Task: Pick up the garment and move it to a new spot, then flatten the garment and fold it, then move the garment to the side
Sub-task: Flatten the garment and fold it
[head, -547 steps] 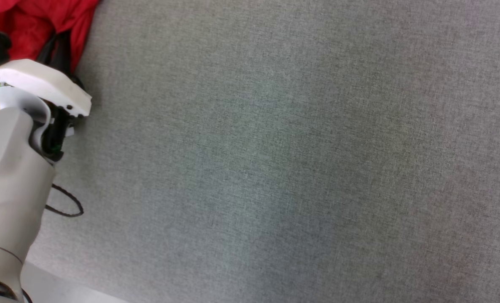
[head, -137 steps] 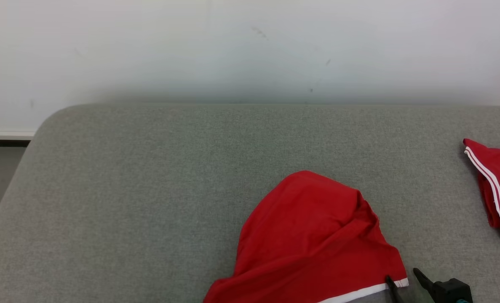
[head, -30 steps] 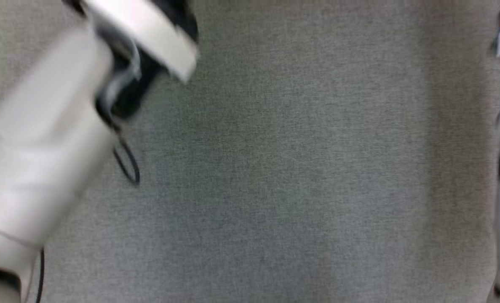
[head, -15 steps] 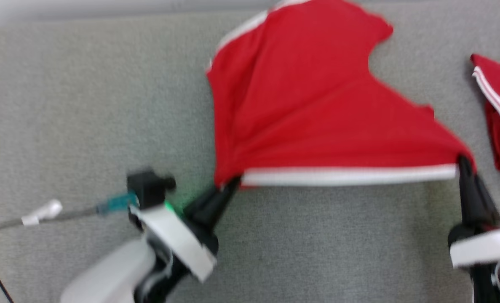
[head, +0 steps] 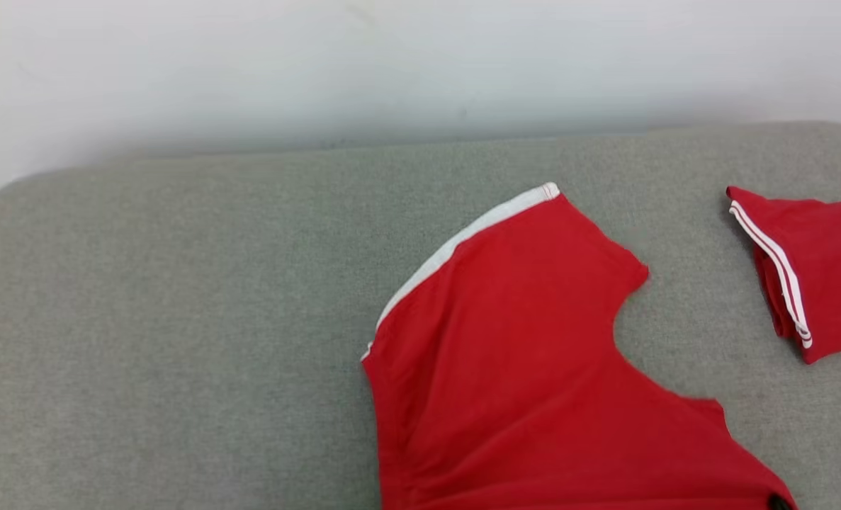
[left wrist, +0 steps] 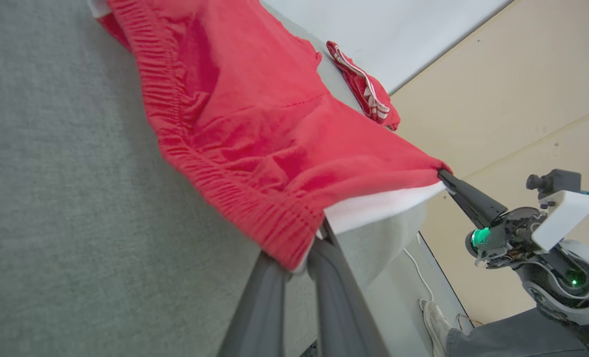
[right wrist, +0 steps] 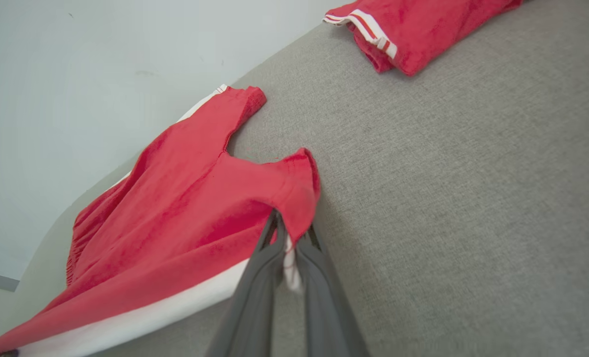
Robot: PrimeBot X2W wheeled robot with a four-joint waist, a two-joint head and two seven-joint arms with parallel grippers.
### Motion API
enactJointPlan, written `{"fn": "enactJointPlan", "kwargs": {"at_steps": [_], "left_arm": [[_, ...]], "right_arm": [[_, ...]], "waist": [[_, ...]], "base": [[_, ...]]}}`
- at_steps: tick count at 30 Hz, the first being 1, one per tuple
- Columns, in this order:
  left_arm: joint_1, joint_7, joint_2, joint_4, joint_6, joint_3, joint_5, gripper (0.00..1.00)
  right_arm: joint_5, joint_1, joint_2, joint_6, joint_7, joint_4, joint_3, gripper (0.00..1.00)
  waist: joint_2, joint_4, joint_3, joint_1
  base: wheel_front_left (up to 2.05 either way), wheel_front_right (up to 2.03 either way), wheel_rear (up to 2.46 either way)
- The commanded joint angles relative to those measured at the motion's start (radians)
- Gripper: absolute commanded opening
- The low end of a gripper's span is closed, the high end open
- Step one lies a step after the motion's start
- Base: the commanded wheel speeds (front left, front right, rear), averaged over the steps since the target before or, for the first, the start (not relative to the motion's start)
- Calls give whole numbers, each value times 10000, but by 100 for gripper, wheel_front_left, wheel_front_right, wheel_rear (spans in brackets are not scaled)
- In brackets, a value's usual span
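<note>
My left gripper (left wrist: 308,247) is clamped on the garment (head: 533,368). Its fingers are pinched together w/ red cloth and a bit of white band between them, right by the gathered elastic. My right gripper (right wrist: 292,230) is pinched shut on the other end of that same white band, w/ red fabric draped over both fingertips. In the left wrist view the right gripper's dark fingers meet the cloth at its far corner. The band runs straight between my two grips and looks lifted off the grey cushion (head: 179,297).

The rest of the garment slopes away from me. Its far part lies flat on the cushion toward the white wall (head: 250,64), w/ one white-edged leg pointing to the back. In the head view it sits lower centre-right, and a dark fingertip just shows at its bottom-right corner.

A second red piece (head: 803,269), folded and w/ white stripes, lies apart to the right, not touching the garment. A person's shoe (left wrist: 435,322) is on the floor past the cushion's edge.
</note>
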Motion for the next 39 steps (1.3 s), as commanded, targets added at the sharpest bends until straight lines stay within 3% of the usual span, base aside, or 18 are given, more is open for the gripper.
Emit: {"fn": "enactJointPlan", "kwargs": {"at_steps": [1,5,9,20,28,39], "left_arm": [[235,1,72,-166,78,113,-124,0],[476,2,69,-567,167,391,-321,0],[163,169,-214,-907,-49,619,-1026,0],[-1990,1555,-1025,-1168,-382,1222,-2700,0],[-3881,2320,-2078,-274,-130,1539,-3280,0],[-5322,2522,-3073,1508,93,1776,-3421,0]], "right_arm": [[66,234,-43,-2,7,-170,-111,0],[73,149,-113,-2,58,-417,-429,0],[171,-752,-149,-2,405,-411,-622,0],[-514,-4633,-533,-2,2035,617,-824,0],[-1494,-7269,-522,0,3319,1857,-1300,0],[-2641,-9433,-479,0,3944,3309,-1168,0]], "waist": [[0,57,-85,5],[0,118,-33,5],[0,308,299,5],[0,1593,1825,5],[0,2534,2554,5],[0,2913,3083,5]], "base": [[0,0,0],[0,0,0],[0,0,0],[0,0,0],[0,0,0],[0,0,0]]}}
